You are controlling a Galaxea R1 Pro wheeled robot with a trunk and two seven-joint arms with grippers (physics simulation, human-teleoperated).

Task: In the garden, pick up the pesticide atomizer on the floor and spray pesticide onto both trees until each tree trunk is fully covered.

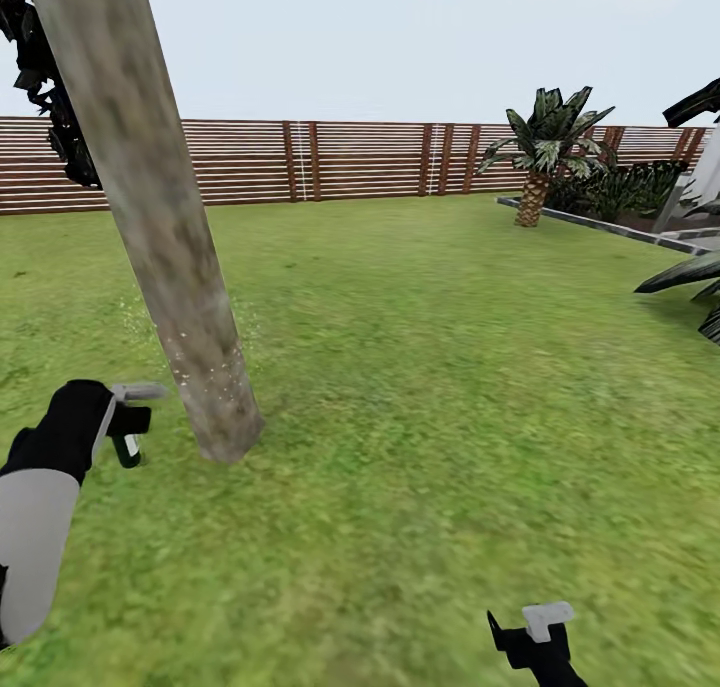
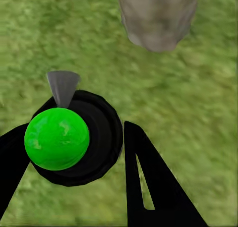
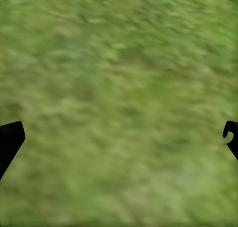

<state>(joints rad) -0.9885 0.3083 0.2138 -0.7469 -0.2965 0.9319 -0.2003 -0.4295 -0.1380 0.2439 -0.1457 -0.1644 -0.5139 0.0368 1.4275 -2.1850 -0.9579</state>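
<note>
Nearby, one tree trunk (image 1: 160, 217), one tool.

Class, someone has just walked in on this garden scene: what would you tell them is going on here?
The robot's left gripper holds a pesticide atomizer with a round bright-green top and black body, its grey nozzle aimed at the mottled grey-beige tree trunk close by. Pale specks dot the trunk's lower part. The right gripper hangs open and empty over the green grass lawn.

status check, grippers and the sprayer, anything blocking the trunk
Left gripper shut on green-topped black atomizer, nozzle toward mottled grey-beige tree trunk. Right gripper open over grass lawn. Nothing blocking.
</note>
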